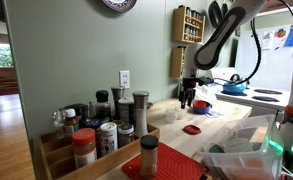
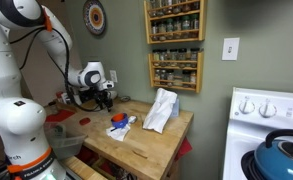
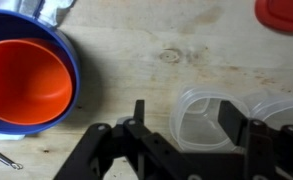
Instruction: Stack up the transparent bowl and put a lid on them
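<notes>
In the wrist view two transparent bowls lie side by side on the wooden counter, one (image 3: 199, 118) between my fingers and another (image 3: 278, 108) just right of it. My gripper (image 3: 184, 118) is open above the counter, and its fingers straddle the nearer bowl and start to close on it. The small red lid (image 3: 282, 11) lies flat at the top right corner, apart from the bowls. In both exterior views the gripper (image 1: 189, 98) (image 2: 104, 98) points down over the counter. The lid (image 1: 192, 129) shows on the wood in front of it.
An orange bowl (image 3: 26, 82) sits inside a blue bowl (image 3: 74, 60) at the left. A white bag (image 2: 161, 110) and a white cloth (image 2: 118, 121) lie on the counter. Spice jars (image 1: 106, 125), a red mat with a bottle (image 1: 149, 155), a stove and a blue kettle (image 2: 282, 155) stand around.
</notes>
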Robot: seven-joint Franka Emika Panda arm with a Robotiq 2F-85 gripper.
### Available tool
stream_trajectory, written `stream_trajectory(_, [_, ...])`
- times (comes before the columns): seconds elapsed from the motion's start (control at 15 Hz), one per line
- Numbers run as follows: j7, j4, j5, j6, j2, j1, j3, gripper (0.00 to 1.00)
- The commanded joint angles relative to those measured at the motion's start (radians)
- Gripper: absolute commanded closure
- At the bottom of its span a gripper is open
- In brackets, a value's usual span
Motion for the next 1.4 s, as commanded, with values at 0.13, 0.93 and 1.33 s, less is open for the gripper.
stream_trajectory(0.13, [0.024, -0.017, 0.003, 0.066, 0.025, 0.000, -0.008, 0.52])
stream_trajectory(0.93, [0.006, -0.017, -0.024, -0.003, -0.053, -0.003, -0.013, 0.97])
stream_trajectory(1.33, [0.014, 0.016, -0.128, -0.187, -0.211, -0.010, -0.002, 0.97])
